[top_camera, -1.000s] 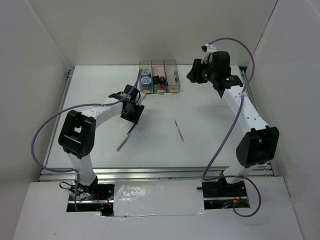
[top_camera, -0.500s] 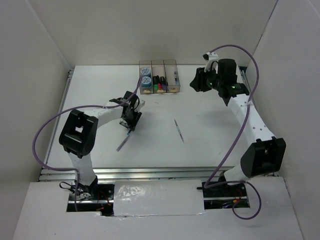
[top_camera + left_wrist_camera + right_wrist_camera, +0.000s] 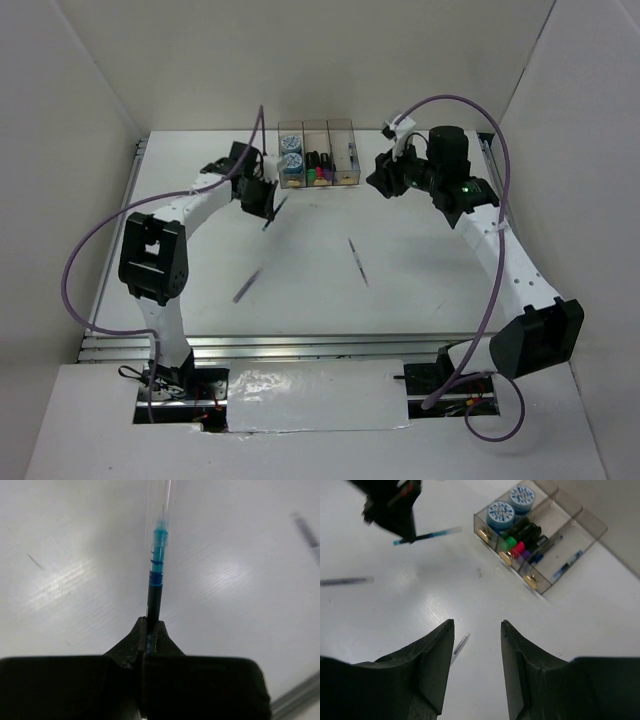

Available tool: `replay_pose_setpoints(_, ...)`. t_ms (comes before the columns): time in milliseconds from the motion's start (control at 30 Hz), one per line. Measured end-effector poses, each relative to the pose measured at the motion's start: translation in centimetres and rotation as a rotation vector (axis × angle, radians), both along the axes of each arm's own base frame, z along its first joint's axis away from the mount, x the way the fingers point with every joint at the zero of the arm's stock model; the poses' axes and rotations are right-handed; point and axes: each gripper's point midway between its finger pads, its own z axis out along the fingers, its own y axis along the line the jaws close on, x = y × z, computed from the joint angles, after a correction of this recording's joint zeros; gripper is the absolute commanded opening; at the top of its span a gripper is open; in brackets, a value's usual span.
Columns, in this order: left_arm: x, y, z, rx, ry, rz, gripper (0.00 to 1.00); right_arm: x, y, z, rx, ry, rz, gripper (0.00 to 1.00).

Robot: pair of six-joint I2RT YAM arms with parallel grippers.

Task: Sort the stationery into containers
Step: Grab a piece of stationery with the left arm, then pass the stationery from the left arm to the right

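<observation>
My left gripper [image 3: 262,199] [image 3: 150,626] is shut on a thin blue pen [image 3: 157,565] [image 3: 273,214] and holds it above the table, just left of the containers [image 3: 316,160] [image 3: 580,525]. The left box holds two tape rolls [image 3: 501,514]. Highlighters [image 3: 521,539] lie in the middle box and pens [image 3: 555,555] in the right one. Two more pens lie loose on the table, one near the left [image 3: 248,284] [image 3: 345,581] and one at mid-table [image 3: 357,260] [image 3: 461,645]. My right gripper [image 3: 385,181] [image 3: 477,625] hangs open and empty to the right of the boxes.
White walls close in the table on the left, back and right. A metal rail [image 3: 300,345] runs along the near edge. Purple cables [image 3: 90,250] loop off both arms.
My left gripper has shut on a pen and carried it up and back toward the containers. My right arm has shifted slightly toward the near edge of the table.
</observation>
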Motion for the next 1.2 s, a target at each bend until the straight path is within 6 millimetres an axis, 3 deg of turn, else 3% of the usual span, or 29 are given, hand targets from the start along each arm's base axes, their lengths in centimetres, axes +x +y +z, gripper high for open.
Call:
replay_pose_setpoints(133,1.7,-1.5,6.5,-0.208,-0.078,-0.094,0.00,-1.9,2.1,1.7,-0.084,-0.134,0.165,0.52)
replay_pose_setpoints(233,-1.4,-3.4,9.5,-0.325,-0.052,-0.218,0.00,-4.2,3.5,2.7,-0.160,-0.243,0.304,0.53)
replay_pose_setpoints(333,-6.5,-5.7,10.9,-0.405,0.014,-0.352,0.00,-7.2,4.7,3.5,-0.219,-0.330,0.429,0.53)
replay_pose_setpoints(467,-14.1,-6.9,11.0,-0.444,0.126,-0.453,0.00,-11.8,5.8,3.7,-0.284,-0.431,0.584,0.49)
replay_pose_setpoints(567,-17.3,-7.0,11.8,-0.457,0.158,-0.489,0.00,-15.1,6.2,2.3,-0.327,-0.480,0.680,0.48)
replay_pose_setpoints(733,-20.0,-7.5,12.3,-0.449,0.169,-0.554,0.00,-19.3,8.0,-1.7,-0.396,-0.466,0.851,0.48)
replay_pose_setpoints(933,-24.1,-7.6,10.1,-0.424,0.293,-0.607,0.00,-22.2,9.3,-7.7,-0.503,-0.400,0.957,0.51)
replay_pose_setpoints(1067,-25.4,-7.0,9.1,-0.421,0.363,-0.598,0.00,-22.1,9.4,-8.3,-0.537,-0.401,0.952,0.53)
replay_pose_setpoints(1200,-25.9,-6.9,9.2,-0.431,0.381,-0.604,0.00,-21.9,9.7,-8.6,-0.563,-0.410,0.945,0.53)
